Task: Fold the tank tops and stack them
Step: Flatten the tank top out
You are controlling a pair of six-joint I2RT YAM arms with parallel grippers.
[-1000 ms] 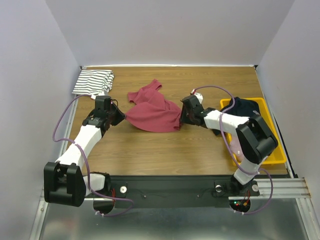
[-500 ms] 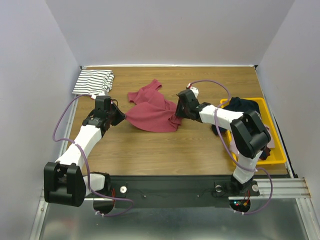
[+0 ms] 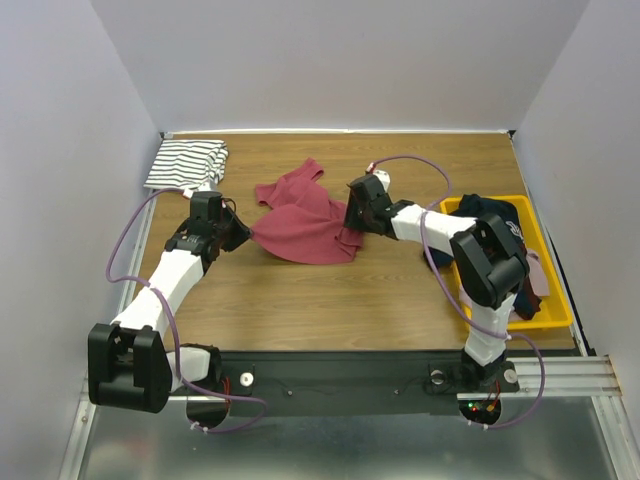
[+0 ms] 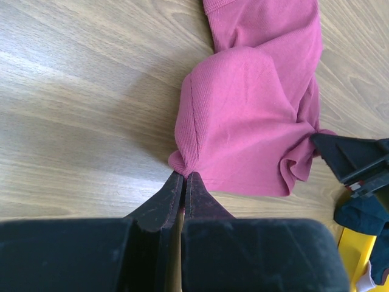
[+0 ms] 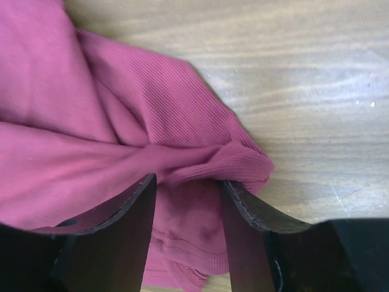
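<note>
The dark red tank top (image 3: 305, 225) lies crumpled in the middle of the wooden table. My left gripper (image 3: 243, 232) is shut on its left corner; in the left wrist view the closed tips (image 4: 184, 176) pinch a fold of the red cloth (image 4: 255, 109). My right gripper (image 3: 350, 222) is at the top's right edge. Its fingers stand apart (image 5: 187, 180) with a bunched ridge of the red fabric (image 5: 121, 121) lying loose between them. The striped tank top (image 3: 186, 165) sits folded at the back left corner.
A yellow bin (image 3: 555, 315) stands at the right edge of the table, holding dark clothes (image 3: 495, 212) and something pale pink. My right gripper's fingers (image 4: 349, 158) show at the right of the left wrist view. Grey walls close in three sides.
My right gripper has moved left and slightly back, pushing the red top's right edge inward, and its jaws have widened. The left arm has not moved.
</note>
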